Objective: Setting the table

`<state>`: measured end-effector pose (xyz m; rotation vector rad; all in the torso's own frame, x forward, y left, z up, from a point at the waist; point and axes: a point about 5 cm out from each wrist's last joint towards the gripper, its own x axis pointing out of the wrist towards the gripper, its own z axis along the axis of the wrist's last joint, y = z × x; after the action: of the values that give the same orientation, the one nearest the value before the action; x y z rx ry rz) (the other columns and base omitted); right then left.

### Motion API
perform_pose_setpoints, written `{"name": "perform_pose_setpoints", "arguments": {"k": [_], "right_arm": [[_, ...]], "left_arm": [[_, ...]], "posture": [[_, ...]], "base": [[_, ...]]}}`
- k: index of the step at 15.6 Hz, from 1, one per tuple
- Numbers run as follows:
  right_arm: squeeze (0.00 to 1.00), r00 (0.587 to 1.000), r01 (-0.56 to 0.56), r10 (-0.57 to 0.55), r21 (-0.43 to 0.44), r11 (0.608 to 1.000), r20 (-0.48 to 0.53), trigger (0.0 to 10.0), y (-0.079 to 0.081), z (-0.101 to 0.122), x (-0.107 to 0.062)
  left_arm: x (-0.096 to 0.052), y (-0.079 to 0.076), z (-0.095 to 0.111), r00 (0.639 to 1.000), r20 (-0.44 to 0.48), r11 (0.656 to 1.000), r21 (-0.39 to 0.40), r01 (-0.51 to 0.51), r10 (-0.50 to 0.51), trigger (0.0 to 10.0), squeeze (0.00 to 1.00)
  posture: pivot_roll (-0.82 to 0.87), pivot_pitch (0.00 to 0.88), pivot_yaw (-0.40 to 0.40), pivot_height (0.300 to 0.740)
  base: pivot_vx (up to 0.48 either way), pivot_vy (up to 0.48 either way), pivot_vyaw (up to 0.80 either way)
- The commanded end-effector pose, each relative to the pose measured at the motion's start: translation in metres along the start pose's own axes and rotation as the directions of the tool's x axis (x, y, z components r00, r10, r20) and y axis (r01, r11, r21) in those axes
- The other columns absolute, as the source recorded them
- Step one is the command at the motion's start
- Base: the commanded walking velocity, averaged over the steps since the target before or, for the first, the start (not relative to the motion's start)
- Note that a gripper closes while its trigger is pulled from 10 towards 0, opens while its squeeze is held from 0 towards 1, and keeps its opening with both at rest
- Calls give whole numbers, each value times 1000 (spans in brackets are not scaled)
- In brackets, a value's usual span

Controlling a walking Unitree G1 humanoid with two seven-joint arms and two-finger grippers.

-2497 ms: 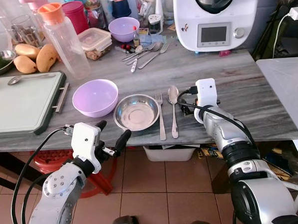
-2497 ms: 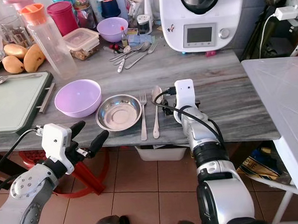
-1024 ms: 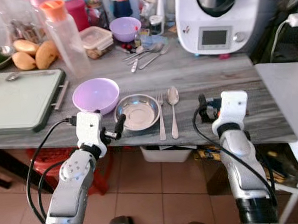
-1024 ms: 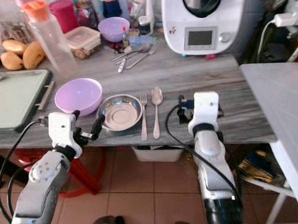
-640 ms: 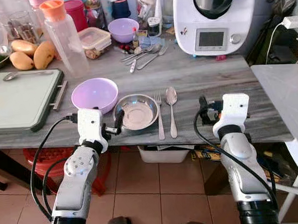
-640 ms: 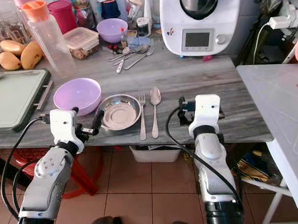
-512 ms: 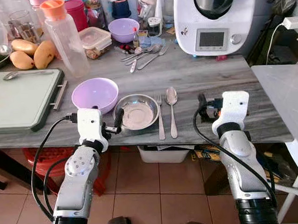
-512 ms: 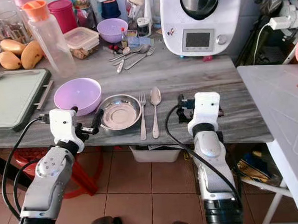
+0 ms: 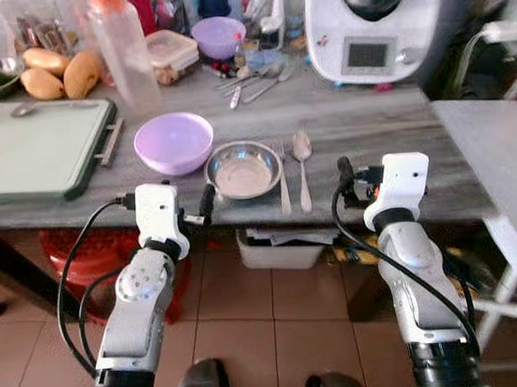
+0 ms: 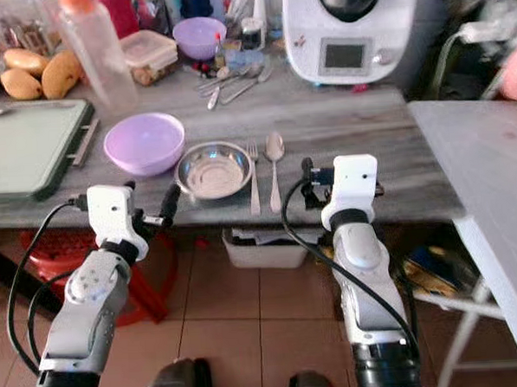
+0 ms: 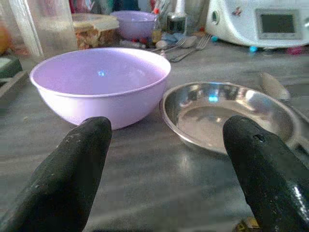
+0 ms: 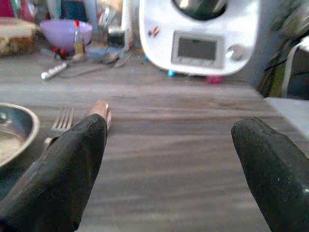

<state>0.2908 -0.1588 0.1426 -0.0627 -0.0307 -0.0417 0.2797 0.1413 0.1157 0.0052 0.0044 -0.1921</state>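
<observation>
I am finding no text, brand, number or sign that I can read. The white kitchen machine (image 10: 351,28) at the back of the worktop (image 10: 359,127) is showing a small grey display (image 12: 197,48), but it is looking blank and blurred. The bottles and containers are too small to make out.

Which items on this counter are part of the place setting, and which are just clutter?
Place setting: lilac bowl, steel plate, fork, spoon, near the front edge. Left gripper and right gripper sit open at that edge.

Clutter: cutting board, mangoes, clear bottle, small purple bowl, loose cutlery, white kitchen machine.
</observation>
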Motion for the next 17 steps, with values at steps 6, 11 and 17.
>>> {"name": "perform_pose_setpoints", "arguments": {"k": [6, 11, 17], "right_arm": [[0, 1000, 26, -26, 7, 1000, 8, 10000, -11, -1, -3], [0, 997, 75, -74, -45, 996, 29, 10000, -15, -3, -10], [0, 998, 49, -50, 19, 999, 33, 10000, -6, -13, -22]], "left_arm": [[-1, 0, -1, 1000, 5, 1000, 3, -11, 11, 10000, 0], [5, 6, 2, 998, 27, 999, 14, -53, 53, 10000, 0], [-6, -4, -12, 996, -24, 995, -51, -83, 82, 10000, 0]], "posture": [[-30, 0, -8, 740], [-37, 0, -1, 740], [-33, 0, -12, 740]], "base": [[-294, 0, 0], [-293, 0, 0], [-263, 0, 0]]}}
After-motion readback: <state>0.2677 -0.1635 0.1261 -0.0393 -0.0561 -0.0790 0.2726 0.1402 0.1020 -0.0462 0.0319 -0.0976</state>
